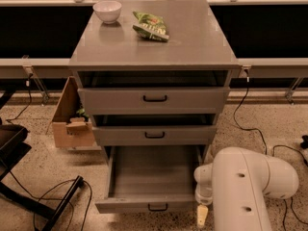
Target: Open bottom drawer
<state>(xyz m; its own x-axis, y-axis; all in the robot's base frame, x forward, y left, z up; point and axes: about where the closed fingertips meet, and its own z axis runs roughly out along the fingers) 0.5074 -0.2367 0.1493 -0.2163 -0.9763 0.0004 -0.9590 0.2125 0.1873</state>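
The grey cabinet [154,47] has three drawers. The bottom drawer [151,174] stands pulled far out, showing its plain grey inside; its shallow front panel with a small black bar handle [158,207] is near the lower edge of the camera view. The middle drawer [155,135] and the top drawer [154,99] each stick out a little. My white arm [250,186] fills the lower right. My gripper [202,214] hangs just right of the bottom drawer's front right corner, apart from the handle and visible just left of the arm.
A white bowl [107,9] and a green snack bag [151,26] lie on the cabinet top. A cardboard box [72,121] stands left of the cabinet. A black frame [19,177] and cables [62,196] lie on the floor at left; more cables [250,124] run at right.
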